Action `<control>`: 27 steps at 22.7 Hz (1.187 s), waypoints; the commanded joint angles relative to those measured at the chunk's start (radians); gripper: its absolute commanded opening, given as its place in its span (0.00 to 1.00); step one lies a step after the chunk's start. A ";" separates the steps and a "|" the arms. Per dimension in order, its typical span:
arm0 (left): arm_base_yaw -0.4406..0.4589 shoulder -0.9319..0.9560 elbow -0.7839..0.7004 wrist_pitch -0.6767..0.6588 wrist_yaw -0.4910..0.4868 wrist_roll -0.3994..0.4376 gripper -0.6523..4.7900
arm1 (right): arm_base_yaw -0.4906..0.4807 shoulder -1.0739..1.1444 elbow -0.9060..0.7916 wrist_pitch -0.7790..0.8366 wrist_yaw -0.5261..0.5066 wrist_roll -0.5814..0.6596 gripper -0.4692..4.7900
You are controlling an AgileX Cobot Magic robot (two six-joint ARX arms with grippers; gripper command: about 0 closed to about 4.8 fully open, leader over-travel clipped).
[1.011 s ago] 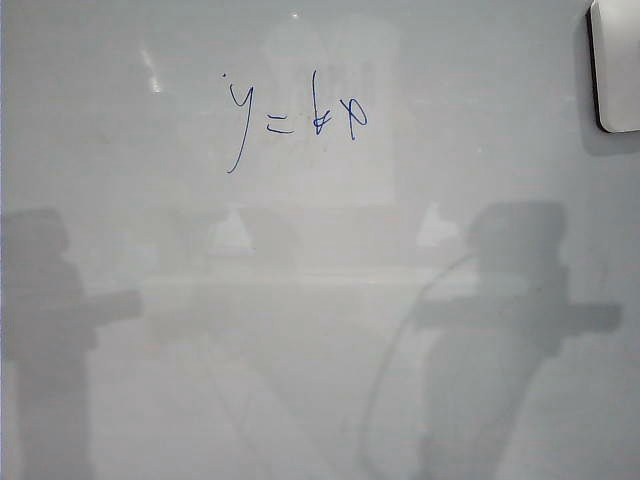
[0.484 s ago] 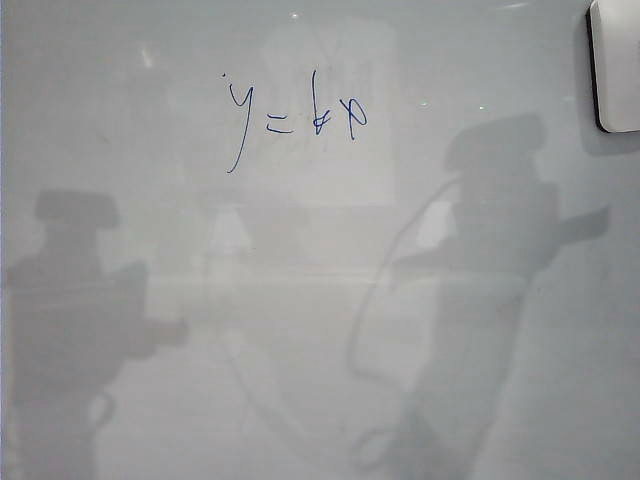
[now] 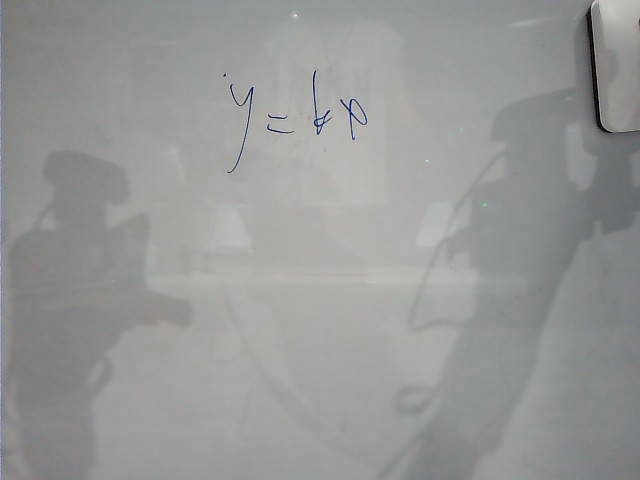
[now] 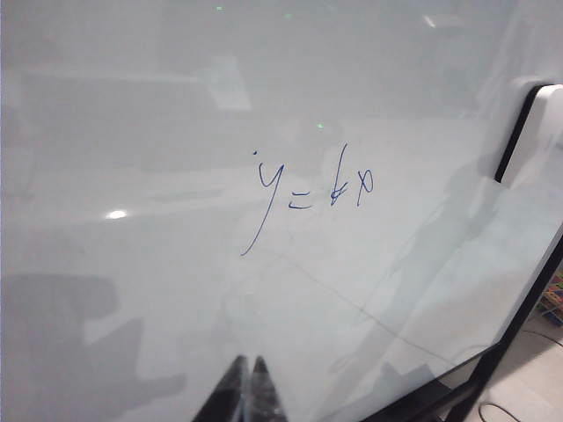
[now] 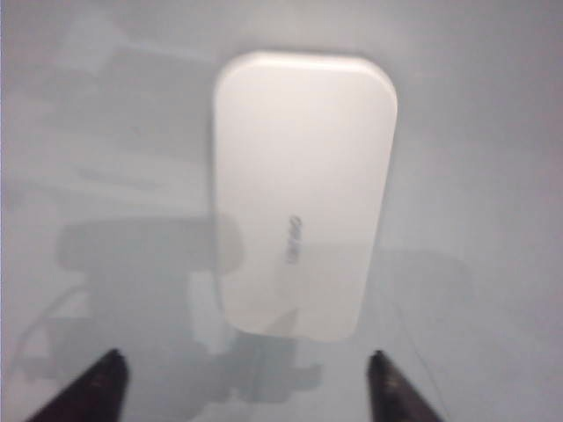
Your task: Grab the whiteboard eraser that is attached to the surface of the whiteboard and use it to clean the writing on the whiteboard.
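The whiteboard (image 3: 320, 350) fills the exterior view, with blue writing (image 3: 295, 118) near its upper middle. The white whiteboard eraser (image 3: 616, 65) sticks to the board at the top right corner, partly cut off by the frame edge. The arms themselves are out of the exterior view; only their shadows fall on the board. In the right wrist view the whiteboard eraser (image 5: 303, 193) lies just ahead of my right gripper (image 5: 246, 374), which is open wide and empty, fingertips apart from it. My left gripper (image 4: 247, 374) is shut and empty, facing the whiteboard (image 4: 132, 264) below the writing (image 4: 312, 189).
The whiteboard eraser (image 4: 537, 132) also shows at the board's far edge in the left wrist view. The board's dark frame (image 4: 493, 369) and a floor with cables (image 4: 537, 387) lie past that edge.
Both arm shadows have risen on the board. The right one has climbed toward the eraser at the top right. The left one has lifted and spread to the right.
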 commanded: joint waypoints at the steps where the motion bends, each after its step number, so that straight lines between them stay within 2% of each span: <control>1: -0.003 0.000 0.004 -0.013 0.007 0.023 0.11 | 0.023 0.080 0.006 0.136 0.042 -0.004 0.81; 3: -0.003 0.000 0.004 -0.031 0.003 0.023 0.11 | 0.042 0.156 0.008 0.234 0.115 -0.003 0.81; 8: -0.002 0.000 0.004 -0.034 0.000 0.023 0.11 | 0.056 0.254 0.009 0.355 0.121 -0.003 0.81; 16: -0.002 0.000 0.005 -0.035 0.000 0.023 0.11 | 0.061 0.369 0.016 0.488 0.200 -0.003 0.82; 22: -0.002 0.000 0.005 -0.037 0.000 0.023 0.11 | 0.085 0.464 0.085 0.499 0.204 -0.002 0.80; 23: -0.002 0.000 0.005 -0.042 0.000 0.023 0.11 | 0.100 0.492 0.109 0.495 0.211 -0.002 0.73; 25: -0.002 0.000 0.004 -0.046 -0.012 0.023 0.11 | 0.142 0.511 0.127 0.492 0.215 -0.003 0.47; 27: -0.002 0.000 0.004 -0.052 -0.037 0.023 0.11 | 0.166 0.513 0.127 0.492 0.216 -0.003 0.36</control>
